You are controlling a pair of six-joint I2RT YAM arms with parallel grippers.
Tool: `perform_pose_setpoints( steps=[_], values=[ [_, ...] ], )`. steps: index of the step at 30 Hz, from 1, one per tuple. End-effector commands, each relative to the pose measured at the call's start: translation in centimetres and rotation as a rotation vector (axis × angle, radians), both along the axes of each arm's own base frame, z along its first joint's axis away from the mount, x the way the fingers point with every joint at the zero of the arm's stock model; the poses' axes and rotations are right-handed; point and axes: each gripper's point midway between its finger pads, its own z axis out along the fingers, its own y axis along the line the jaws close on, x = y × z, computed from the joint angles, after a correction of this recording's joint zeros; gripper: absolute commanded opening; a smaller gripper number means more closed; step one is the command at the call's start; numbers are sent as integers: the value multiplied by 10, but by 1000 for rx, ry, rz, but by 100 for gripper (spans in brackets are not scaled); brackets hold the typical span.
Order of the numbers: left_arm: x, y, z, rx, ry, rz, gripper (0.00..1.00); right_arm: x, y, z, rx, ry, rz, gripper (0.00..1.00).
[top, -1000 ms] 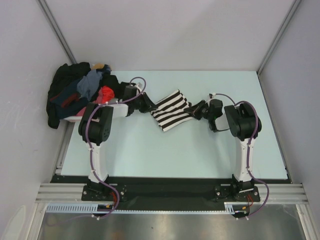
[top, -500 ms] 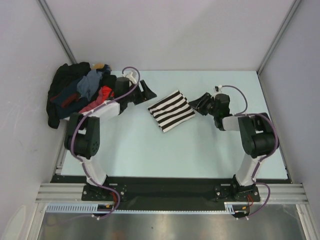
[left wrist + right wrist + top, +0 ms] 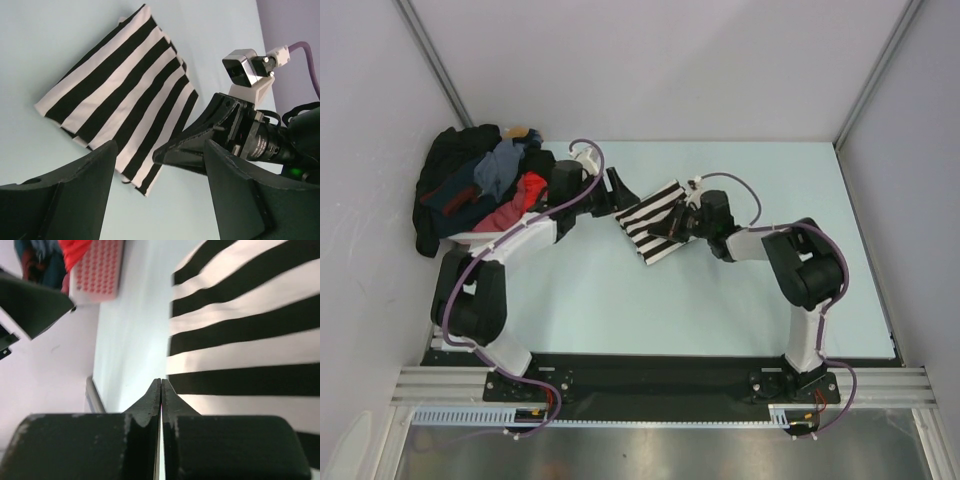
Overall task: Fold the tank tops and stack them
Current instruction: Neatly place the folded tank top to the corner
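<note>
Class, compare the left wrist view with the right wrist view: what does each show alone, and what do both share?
Left wrist only: the right arm's silver wrist camera. Right wrist only: the pale pink perforated plastic basket and red cloth. Both: the folded black-and-white striped tank top on the pale table.

Bright, even light fell from above, shadows faint; close up, the right claw (image 3: 161, 385) and striped top (image 3: 240, 340) looked blurred.

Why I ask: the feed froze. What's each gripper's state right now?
Left gripper: open, holding nothing.
Right gripper: shut, jaws pressed together, no cloth visibly between them, tip by the edge of the striped tank top.
</note>
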Motion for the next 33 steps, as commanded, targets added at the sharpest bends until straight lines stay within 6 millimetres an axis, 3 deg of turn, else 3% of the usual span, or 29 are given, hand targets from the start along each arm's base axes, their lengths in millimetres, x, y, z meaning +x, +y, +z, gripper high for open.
perform_pose_setpoints(
  steps=[1,5,9,13,18,20,22,23,24,26,27,30,33],
  values=[
    [-4,18,21,23,-57,37,75,-5,22,8,68,-22,101,0],
    [-12,25,21,54,-50,45,75,-4,24,-39,59,64,97,0],
    [-19,28,20,59,-51,45,76,-18,27,-54,126,104,130,0],
    [-23,30,18,72,-45,43,76,-42,19,-75,80,147,134,0],
    [-28,33,24,75,-54,45,76,-48,9,-65,24,107,128,0],
    [-32,34,24,77,-54,45,76,-42,7,-43,16,54,113,0],
    [-39,38,28,82,-65,49,76,-42,0,-40,-31,49,91,1],
    [-42,41,28,91,-68,51,76,-40,-2,-22,-37,11,79,3],
    [-48,44,36,91,-86,57,77,-41,-11,-30,-88,38,39,8],
    [-57,52,32,115,-83,78,77,-40,-24,-9,-121,-22,-24,23],
    [-62,55,41,111,-107,88,77,-40,-40,-17,-177,-9,-103,32],
    [-74,61,43,102,-115,107,77,-36,-73,-13,-254,16,-251,38],
    [-84,61,41,86,-109,101,78,-27,-110,-22,-307,82,-428,42]
  ],
)
